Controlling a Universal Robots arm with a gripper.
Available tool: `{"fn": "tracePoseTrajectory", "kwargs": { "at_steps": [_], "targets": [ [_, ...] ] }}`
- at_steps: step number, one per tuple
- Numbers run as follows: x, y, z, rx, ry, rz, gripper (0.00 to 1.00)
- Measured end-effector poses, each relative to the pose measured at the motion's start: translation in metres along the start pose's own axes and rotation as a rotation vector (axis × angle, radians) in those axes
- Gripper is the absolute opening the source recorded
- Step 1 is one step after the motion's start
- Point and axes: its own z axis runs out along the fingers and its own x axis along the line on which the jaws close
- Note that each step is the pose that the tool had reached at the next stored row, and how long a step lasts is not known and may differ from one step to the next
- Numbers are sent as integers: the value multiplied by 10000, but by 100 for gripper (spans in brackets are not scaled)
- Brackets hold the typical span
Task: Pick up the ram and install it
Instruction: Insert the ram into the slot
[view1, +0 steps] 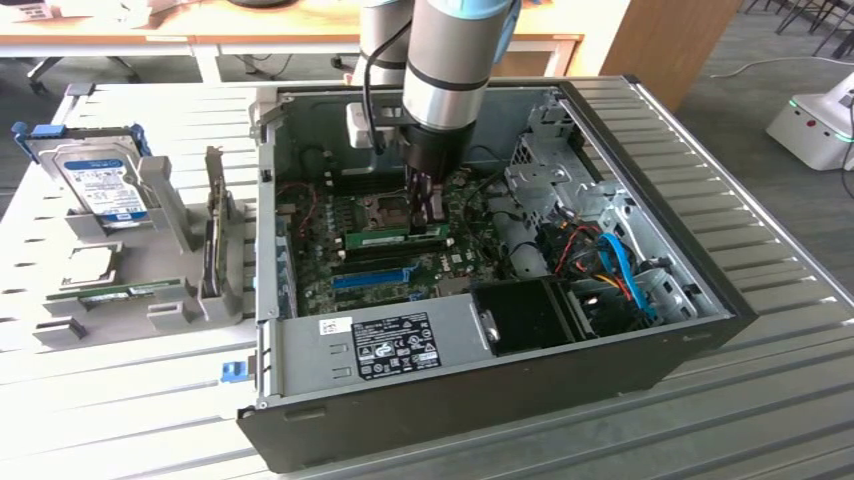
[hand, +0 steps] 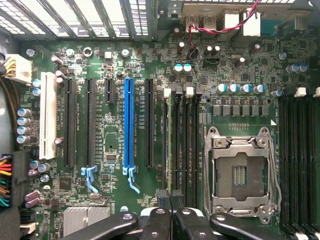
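While standing on edge in a black memory slot, pinched at one end: ram (view1: 391, 237), green, long and narrow, at the centre of the exterior view, set crosswise on the motherboard (view1: 400, 262). In the wrist view, ram (hand: 172, 145) seen edge-on as a thin greenish strip among parallel black slots, running straight in between the fingertips.

Gripper (view1: 430, 222): black, hanging from the grey arm (view1: 447, 60), lowered inside the case at the ram's end toward the exterior view's right. Fingers (hand: 162, 200) drawn almost together, closed on the ram's thin top edge.

Beside the memory slots: processor socket (hand: 240, 170), silver-framed, on one side; blue expansion slot (hand: 129, 125) on the other, well apart from the ram.

Computer case (view1: 534, 395): black, laid on its side, open, filling the middle of the exterior view. Black fan housing (view1: 527, 315) right of centre, lower down; blue and orange cables (view1: 621, 275) further right.

Table (view1: 747, 420): pale slatted metal, under everything.

Exterior view's left, outside the case: hard drive (view1: 107, 190) with blue-white label, upright in a grey holder, upper left; second green stick (view1: 127, 293), standing on its long edge, lower left.
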Motion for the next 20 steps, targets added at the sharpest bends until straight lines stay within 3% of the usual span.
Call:
{"fn": "tracePoseTrajectory", "kwargs": {
  "at_steps": [20],
  "targets": [
    [1, 2, 58, 2, -3, 2, 12]
  ]
}}
